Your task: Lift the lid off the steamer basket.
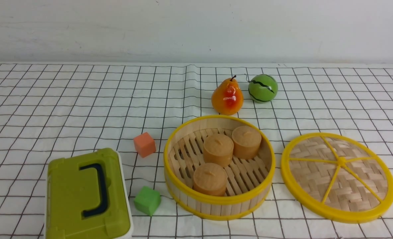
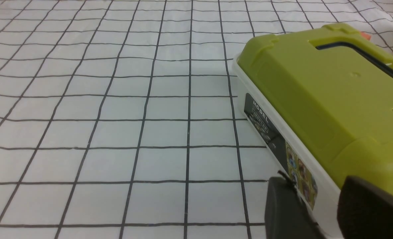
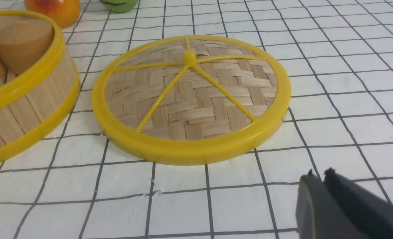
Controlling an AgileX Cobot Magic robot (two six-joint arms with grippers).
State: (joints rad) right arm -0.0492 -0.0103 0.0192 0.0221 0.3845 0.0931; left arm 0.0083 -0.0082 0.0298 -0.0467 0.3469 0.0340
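Note:
The steamer basket (image 1: pixel 219 202) stands uncovered at the centre front, with three tan cylinders (image 1: pixel 218 149) on its slatted floor. The lid (image 1: pixel 338 176) lies flat on the cloth to its right, apart from it. In the right wrist view the lid (image 3: pixel 190 99) lies beyond my right gripper (image 3: pixel 319 174), which is shut and empty, clear of the rim; the basket (image 3: pixel 27 99) is beside the lid. My left gripper (image 2: pixel 311 196) is open and empty, next to the olive-green box (image 2: pixel 322 99). Neither gripper shows in the front view.
An olive-green and white box (image 1: pixel 87 196) sits at the front left. An orange cube (image 1: pixel 144 144) and a green cube (image 1: pixel 147 200) lie between box and basket. A pear (image 1: pixel 227 97) and a small watermelon (image 1: pixel 263 88) stand behind the basket.

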